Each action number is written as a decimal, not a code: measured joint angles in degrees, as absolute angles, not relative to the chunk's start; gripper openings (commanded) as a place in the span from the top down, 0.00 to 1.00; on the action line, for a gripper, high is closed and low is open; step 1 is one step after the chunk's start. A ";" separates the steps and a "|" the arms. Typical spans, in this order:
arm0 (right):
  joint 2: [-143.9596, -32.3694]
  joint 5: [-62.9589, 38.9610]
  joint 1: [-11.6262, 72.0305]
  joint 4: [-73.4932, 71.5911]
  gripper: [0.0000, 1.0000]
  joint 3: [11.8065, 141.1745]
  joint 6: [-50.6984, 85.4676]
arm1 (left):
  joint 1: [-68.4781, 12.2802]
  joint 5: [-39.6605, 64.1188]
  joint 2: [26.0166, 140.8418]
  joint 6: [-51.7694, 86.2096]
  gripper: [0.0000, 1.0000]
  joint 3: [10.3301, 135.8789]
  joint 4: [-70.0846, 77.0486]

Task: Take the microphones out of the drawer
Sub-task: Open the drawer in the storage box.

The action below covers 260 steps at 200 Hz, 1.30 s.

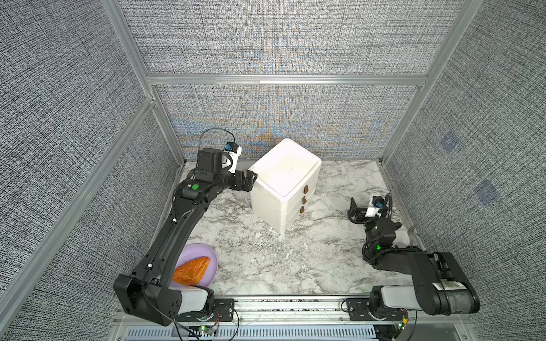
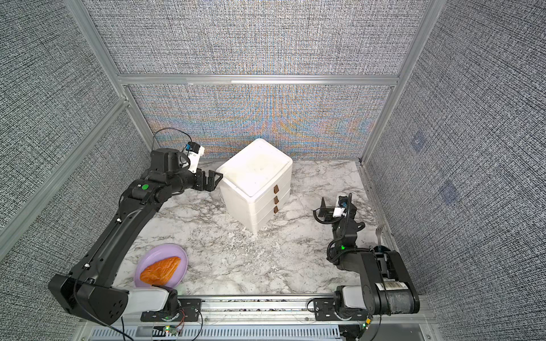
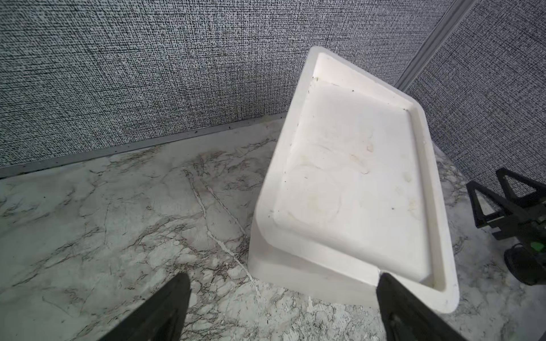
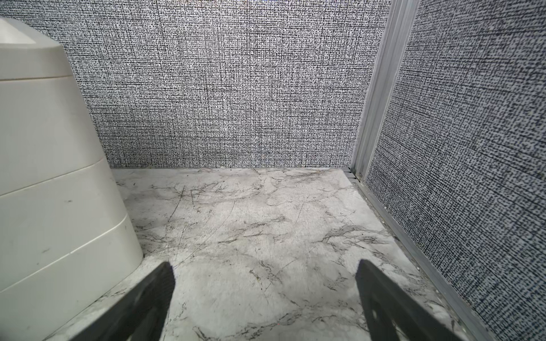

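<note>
Room: grey woven wall panels (image 1: 280,38) in aluminium frames close in a marble-patterned table (image 1: 325,265).
Drawer unit: I see a white drawer unit (image 1: 285,177) standing upright near the back wall, turned at an angle. Its three drawers are stacked and all pushed in.
Handles: three brown tabs, top handle (image 1: 306,189), middle handle (image 1: 304,200) and bottom handle (image 1: 302,210), face toward my right arm's side.
Microphone: I cannot see it anywhere; nothing lies on the unit's recessed top.
Left gripper: the left gripper (image 1: 253,180) is up at the unit's top corner on the side away from the handles, with the fingers spread wide and holding nothing. In the left wrist view one fingertip (image 3: 384,283) sits at the rim of the top; I cannot tell whether it touches.
Right gripper: the right gripper (image 1: 353,211) hangs low over bare table, well apart from the handle side, with the fingers spread and empty.
Plate: a lilac plate (image 1: 211,257) with a golden pastry (image 1: 192,270) on it lies by my left arm's base.
Fork: a fork (image 2: 381,230) lies along the table's right edge.
</note>
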State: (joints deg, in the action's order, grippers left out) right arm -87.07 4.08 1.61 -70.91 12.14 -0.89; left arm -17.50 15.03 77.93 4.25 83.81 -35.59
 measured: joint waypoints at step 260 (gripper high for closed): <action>-78.32 -31.40 16.05 -40.95 0.03 35.00 14.52 | -17.50 19.57 98.43 -2.31 0.35 102.61 -43.70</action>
